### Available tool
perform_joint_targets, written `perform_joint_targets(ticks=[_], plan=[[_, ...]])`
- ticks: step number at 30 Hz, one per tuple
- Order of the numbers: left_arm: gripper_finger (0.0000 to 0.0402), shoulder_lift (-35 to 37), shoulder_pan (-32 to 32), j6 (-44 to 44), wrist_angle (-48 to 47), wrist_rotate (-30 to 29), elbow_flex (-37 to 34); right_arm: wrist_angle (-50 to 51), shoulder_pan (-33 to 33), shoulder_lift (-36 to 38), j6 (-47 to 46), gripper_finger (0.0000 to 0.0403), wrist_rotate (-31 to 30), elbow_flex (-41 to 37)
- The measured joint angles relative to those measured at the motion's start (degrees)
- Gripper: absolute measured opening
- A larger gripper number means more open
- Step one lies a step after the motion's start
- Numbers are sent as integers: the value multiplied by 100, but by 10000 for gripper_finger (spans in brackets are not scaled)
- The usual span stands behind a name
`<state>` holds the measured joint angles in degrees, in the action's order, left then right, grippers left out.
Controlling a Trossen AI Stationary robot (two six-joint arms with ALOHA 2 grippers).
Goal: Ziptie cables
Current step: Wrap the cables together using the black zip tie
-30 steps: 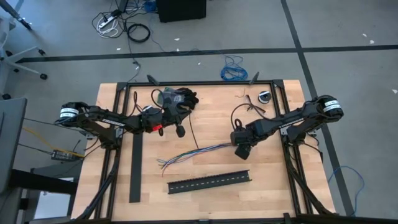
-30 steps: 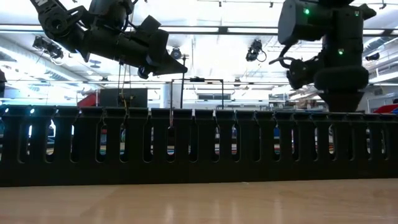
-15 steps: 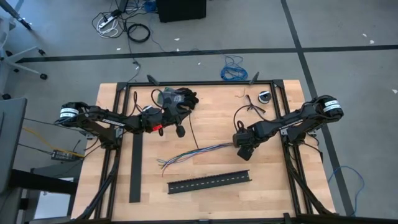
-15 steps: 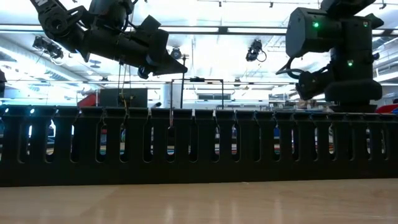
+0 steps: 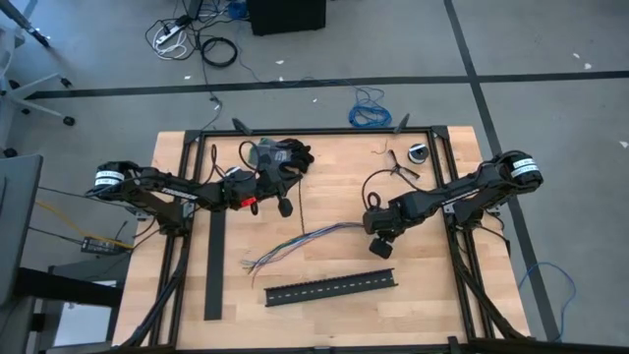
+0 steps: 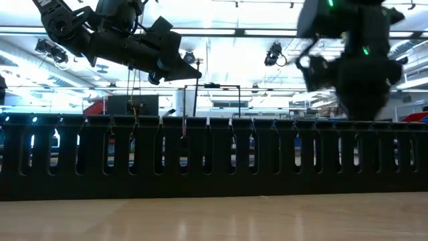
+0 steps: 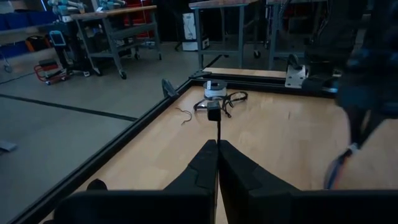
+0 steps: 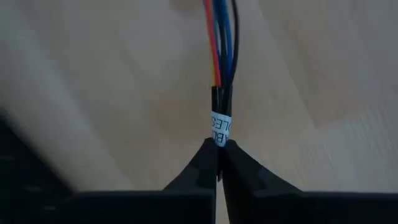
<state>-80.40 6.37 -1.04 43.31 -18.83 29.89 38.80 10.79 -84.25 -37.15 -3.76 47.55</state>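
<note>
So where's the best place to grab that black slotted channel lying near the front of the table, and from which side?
Probably mid-length on the black slotted channel, from straight above, jaws spanning its narrow width. It lies flat, long and slightly slanted, so a central grip should balance it. The cables lie just behind it.

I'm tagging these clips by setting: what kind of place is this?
Probably a robotics lab or workshop: metal workbenches on a bare concrete floor, a black-framed wooden table and long rows of ceiling lights.

The cables (image 5: 300, 243), thin multicoloured wires, are stretched diagonally just above the black slotted channel (image 5: 329, 285), splayed at one end, the labelled end pinched between closed fingers (image 8: 205, 163).
</note>
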Motion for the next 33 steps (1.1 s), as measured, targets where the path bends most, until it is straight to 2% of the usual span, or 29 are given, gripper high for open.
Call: perform_joint_targets(ticks=[5, 12, 15, 19, 24, 28, 33], plan=[[0, 0, 1, -4, 0, -1, 0, -484, 109, 0, 890, 1, 25, 752], [0, 0, 2, -60, -17, -107, 0, -570, 372, 0, 2002, 0, 276, 1768], [0, 0, 0, -28, -14, -92, 0, -621, 438, 0, 2340, 1, 97, 2098], [0, 0, -9, 206, -2, -27, 0, -502, 272, 0, 2596, 1, -346, 2188], [0, 0, -15, 567, 2, 333, 0, -98, -175, 0, 2685, 1, -917, 2188], [0, -132, -61, 789, 124, 439, 0, -15, -516, 0, 2829, 1, -990, 2188], [0, -731, -210, 977, 315, 419, 0, 348, -844, 0, 2818, 1, -1082, 2188]])
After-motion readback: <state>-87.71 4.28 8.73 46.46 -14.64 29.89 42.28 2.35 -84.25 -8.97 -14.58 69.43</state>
